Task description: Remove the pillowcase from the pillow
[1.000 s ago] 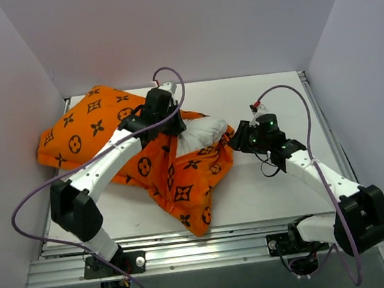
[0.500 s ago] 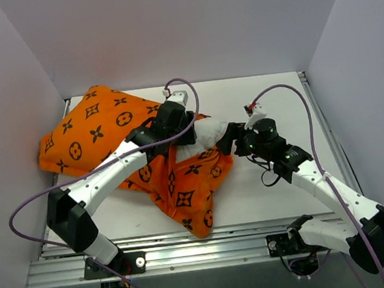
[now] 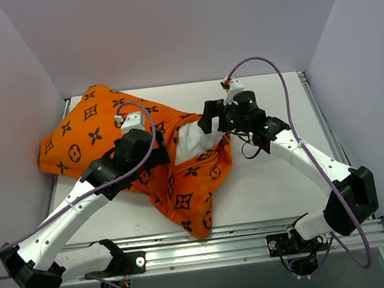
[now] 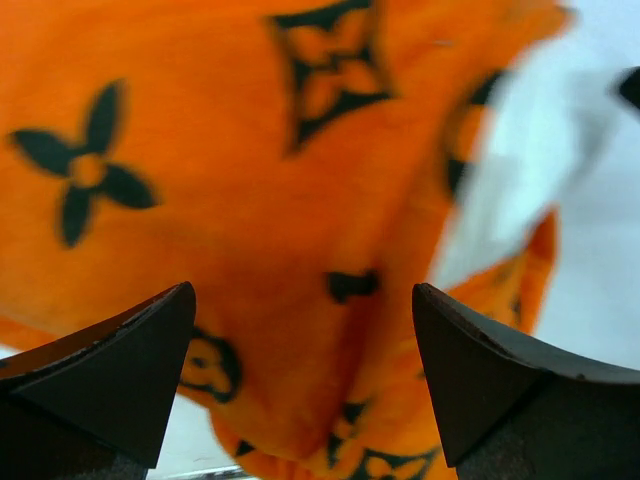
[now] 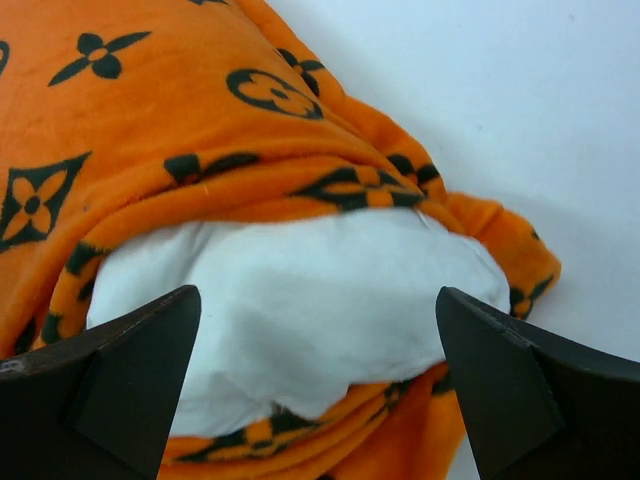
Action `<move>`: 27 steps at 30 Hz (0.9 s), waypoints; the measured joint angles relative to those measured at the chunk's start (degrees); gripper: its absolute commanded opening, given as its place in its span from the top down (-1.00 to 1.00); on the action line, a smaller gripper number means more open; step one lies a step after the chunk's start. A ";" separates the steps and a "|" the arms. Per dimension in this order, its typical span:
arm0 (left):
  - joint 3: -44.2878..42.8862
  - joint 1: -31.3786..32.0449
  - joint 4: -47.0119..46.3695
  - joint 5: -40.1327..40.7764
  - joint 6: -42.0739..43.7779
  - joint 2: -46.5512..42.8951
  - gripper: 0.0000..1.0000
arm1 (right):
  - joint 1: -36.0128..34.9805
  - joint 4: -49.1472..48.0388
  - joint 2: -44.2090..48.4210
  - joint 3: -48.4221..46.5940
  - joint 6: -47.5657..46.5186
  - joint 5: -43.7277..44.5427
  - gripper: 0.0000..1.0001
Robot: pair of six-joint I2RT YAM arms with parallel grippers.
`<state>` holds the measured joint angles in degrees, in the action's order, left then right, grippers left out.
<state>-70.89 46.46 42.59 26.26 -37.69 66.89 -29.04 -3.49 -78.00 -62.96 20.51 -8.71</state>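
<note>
Right claw [image 5: 315, 300]: jaws wide, nothing held, aimed straight at the bare end of the pillow [image 5: 320, 270]. Whether the tips touch the stuffing, cannot tell.

Left claw [image 4: 302, 300]: also wide and empty. Its wrist view is filled by the pillowcase [image 4: 200, 180], with a sliver of white pillow off to the right. Contact with the fabric cannot be told.

Layout from the top view: the pillow sits mostly inside the pillowcase, and the stuffed bulk lies toward the far left corner of the counter [image 3: 272, 184]. Only one white end pokes out at the open mouth, near the middle of the counter. Slack orange fabric is crumpled below the mouth and trails toward the near edge. The right claw is just beside the mouth. The left claw is over the printed fabric, left of the mouth.

Step in hand, as I judge it: taking the two grips for the pull. Removal is hardly begun.

Next move calls for:
- The right claw to close on white stuffing only, clear of the orange lip folded around it.
- The left claw to pinch a fold of pillowcase alone, without the pillow beneath.
- Pulling apart, pillow away from the mouth and pillowcase toward the left.

Risk: plush fabric caught in the right grip would drag both together.
</note>
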 measured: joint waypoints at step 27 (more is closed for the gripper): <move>-2.56 -10.80 -4.20 -12.81 12.35 20.46 -1.00 | -20.92 4.87 16.09 17.53 1.90 8.61 1.00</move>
<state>-73.45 35.66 38.39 13.45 -25.34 87.35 -49.95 1.39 -61.91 -45.43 22.41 -0.10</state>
